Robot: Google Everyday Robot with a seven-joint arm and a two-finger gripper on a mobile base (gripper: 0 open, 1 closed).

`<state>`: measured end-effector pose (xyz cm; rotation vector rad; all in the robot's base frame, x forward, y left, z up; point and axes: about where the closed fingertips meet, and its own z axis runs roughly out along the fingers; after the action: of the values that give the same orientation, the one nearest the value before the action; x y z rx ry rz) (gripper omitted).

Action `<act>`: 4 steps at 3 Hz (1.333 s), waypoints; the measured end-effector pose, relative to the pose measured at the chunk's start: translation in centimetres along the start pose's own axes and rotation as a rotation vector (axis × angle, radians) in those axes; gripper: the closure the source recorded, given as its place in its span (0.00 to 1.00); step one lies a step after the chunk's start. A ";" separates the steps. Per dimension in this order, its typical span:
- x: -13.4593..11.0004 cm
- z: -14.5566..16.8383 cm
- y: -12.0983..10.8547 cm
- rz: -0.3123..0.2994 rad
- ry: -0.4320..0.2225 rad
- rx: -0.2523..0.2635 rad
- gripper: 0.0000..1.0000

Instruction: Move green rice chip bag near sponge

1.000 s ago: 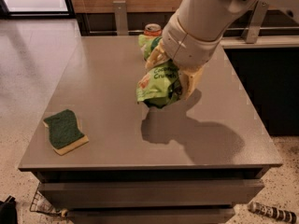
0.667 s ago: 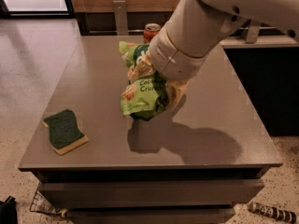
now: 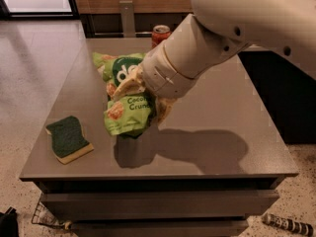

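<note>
The green rice chip bag [image 3: 123,100] is crinkled lime green with a dark round logo. It hangs above the table's left-middle, held by my gripper [image 3: 145,100], which is shut on it from the right. One pale finger [image 3: 129,84] lies across the bag's front, the other shows behind its right edge. The sponge [image 3: 68,138], dark green over pale yellow foam, lies flat near the table's front left, a short way to the left of the bag and below it.
A red soda can [image 3: 160,33] stands at the table's back edge behind my arm [image 3: 207,48]. The grey table [image 3: 222,137] has drawers below its front edge. A dark cabinet stands to the right. Small items lie on the floor.
My gripper has carried the bag leftward and toward the front, closer to the sponge. The sponge and can have not moved.
</note>
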<state>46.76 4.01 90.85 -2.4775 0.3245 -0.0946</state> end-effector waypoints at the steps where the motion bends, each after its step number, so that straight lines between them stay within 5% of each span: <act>1: -0.2 -0.1 -0.2 -0.011 0.000 0.001 0.81; 4: -0.5 -0.2 -0.5 -0.021 0.001 0.002 0.12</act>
<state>46.32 4.44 91.34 -2.4793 0.2986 -0.1053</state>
